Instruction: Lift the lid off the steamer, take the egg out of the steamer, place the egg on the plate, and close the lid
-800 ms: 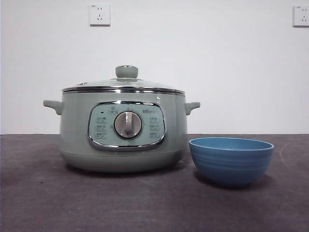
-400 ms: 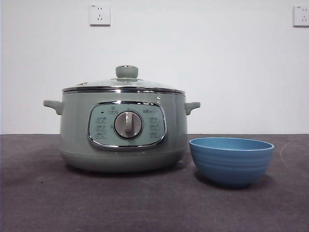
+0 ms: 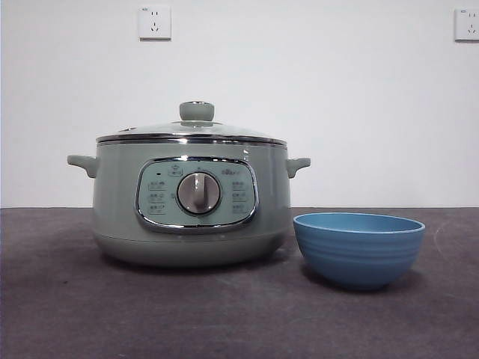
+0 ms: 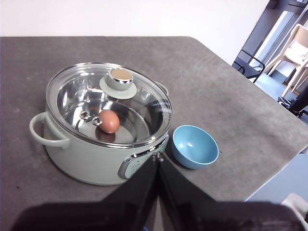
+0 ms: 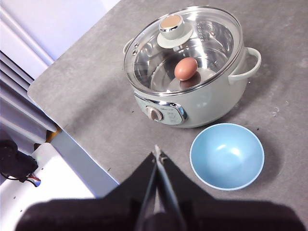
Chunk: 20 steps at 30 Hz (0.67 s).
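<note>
Both my pincers, left gripper (image 4: pixel 158 159) and right gripper (image 5: pixel 158 158), pinched closed, holding nothing, hovering off the counter's near edge. Lid (image 3: pixel 191 132) on steamer (image 3: pixel 191 202) mid-counter, egg (image 4: pixel 109 121) inside; plate (image 3: pixel 359 249) just beside for short transfer.

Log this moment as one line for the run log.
stage: not started | lid: on steamer | egg: inside steamer | plate: empty, beside steamer | left gripper: shut, away | right gripper: shut, away
</note>
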Each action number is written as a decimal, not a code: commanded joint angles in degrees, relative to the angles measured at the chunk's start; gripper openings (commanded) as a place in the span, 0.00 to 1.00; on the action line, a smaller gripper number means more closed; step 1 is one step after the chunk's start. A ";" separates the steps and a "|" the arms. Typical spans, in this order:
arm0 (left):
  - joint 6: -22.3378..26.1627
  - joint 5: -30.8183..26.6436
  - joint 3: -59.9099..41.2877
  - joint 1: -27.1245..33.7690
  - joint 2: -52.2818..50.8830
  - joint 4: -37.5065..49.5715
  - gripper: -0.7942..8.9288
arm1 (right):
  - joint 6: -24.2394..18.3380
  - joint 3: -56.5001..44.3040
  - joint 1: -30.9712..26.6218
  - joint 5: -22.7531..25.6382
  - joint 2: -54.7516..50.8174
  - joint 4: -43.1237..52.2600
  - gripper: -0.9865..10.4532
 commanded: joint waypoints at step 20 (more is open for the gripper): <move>-1.11 0.26 0.37 -1.97 6.62 7.61 0.64 | -0.07 0.15 0.17 -0.07 0.39 0.31 0.56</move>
